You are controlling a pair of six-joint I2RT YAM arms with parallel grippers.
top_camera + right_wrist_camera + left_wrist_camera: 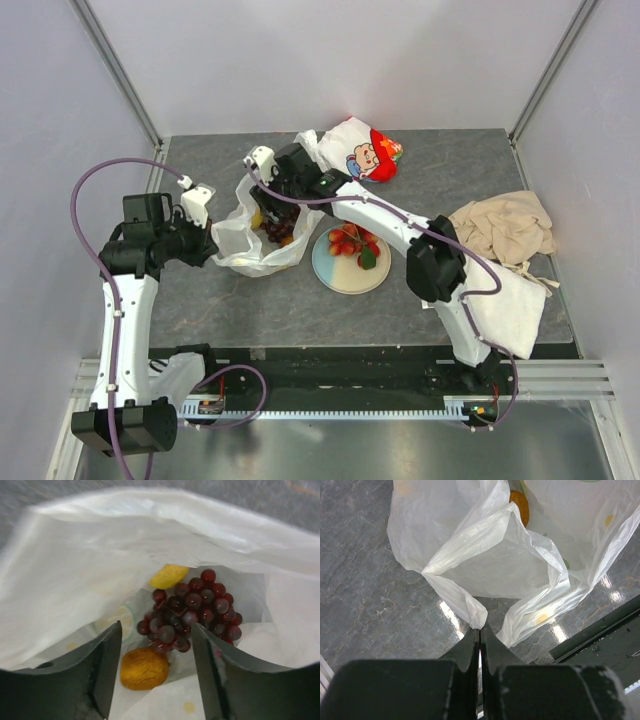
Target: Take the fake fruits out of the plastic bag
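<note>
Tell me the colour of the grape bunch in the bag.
The grape bunch is dark reddish purple, seen best in the right wrist view.

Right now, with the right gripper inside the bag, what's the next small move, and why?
Probably lower the right gripper onto the grape bunch and close: its open jaws hang right above it, and the left gripper pinches the plastic bag.

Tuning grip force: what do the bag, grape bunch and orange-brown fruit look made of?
Plastic bag: thin translucent white film, crinkled and creased, probably polyethylene. Grape bunch: seemingly hard glossy plastic; each dark purple-red ball shows a highlight. Orange-brown fruit: matte, dimpled skin; material unclear.
</note>
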